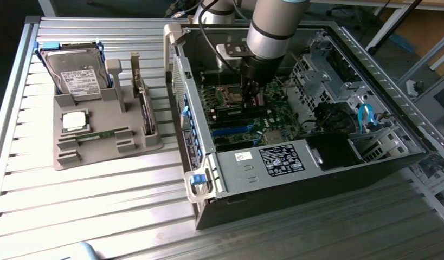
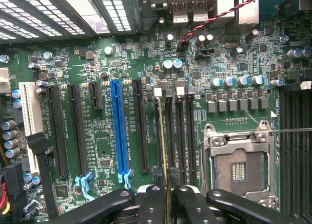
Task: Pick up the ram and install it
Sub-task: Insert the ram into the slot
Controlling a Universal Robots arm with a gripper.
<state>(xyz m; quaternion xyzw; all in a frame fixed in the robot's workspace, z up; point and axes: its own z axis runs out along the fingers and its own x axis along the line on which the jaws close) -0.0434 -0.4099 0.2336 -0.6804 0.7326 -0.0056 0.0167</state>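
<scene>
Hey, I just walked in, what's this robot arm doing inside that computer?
The arm has reached down into the open black computer case, and its pincer is shut on the long thin green RAM stick, seen edge-on between the fingertips. The stick stands in one of the black memory slots on the green motherboard, beside the empty silver processor socket. On the slatted table, a grey holder tray carries a silver hard drive and a square silver processor chip.

We see strong light washing out the ribbed desk (image 1: 98, 195) toward eight o'clock in the exterior view, while the open computer case (image 1: 294, 108) sits in dim shadow; in the wrist view the motherboard (image 2: 122, 87) is evenly lit, the tool (image 2: 168, 197) dark and soft
</scene>
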